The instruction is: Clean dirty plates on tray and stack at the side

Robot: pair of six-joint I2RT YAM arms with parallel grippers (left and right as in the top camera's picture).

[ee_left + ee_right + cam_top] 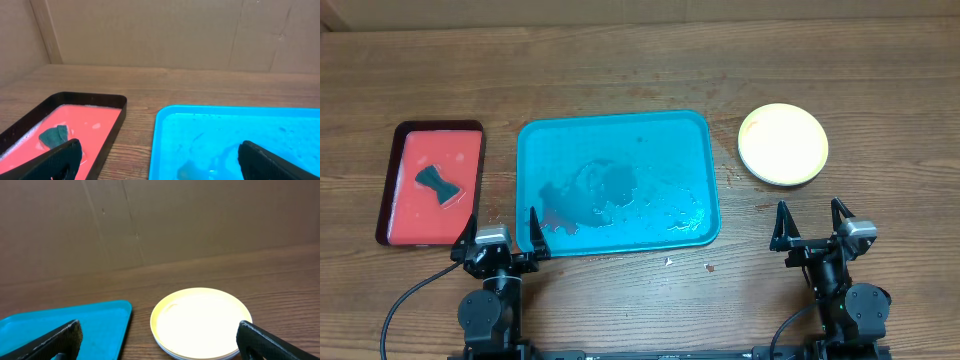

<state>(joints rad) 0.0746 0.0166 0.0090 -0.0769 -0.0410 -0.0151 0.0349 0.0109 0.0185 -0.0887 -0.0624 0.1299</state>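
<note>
The teal tray [616,130] lies at the table's middle with no plate on it, only wet streaks and a few faint red specks. It also shows in the left wrist view [170,120] and the right wrist view [30,325]. A stack of plates [782,144] with the yellow-green rimmed one on top sits right of the tray; its face looks clean. It also shows in the right wrist view [200,322]. The white and pale blue plates cannot be told apart beneath it. My left gripper [503,232] is open and empty at the tray's near left corner. My right gripper [812,222] is open and empty, just short of the plate stack.
A red tray with a dark rim [430,183] sits at the left and holds a dark sponge [438,185]; both also show in the left wrist view, the red tray [85,117] and the sponge [52,135]. A cardboard wall stands behind the table.
</note>
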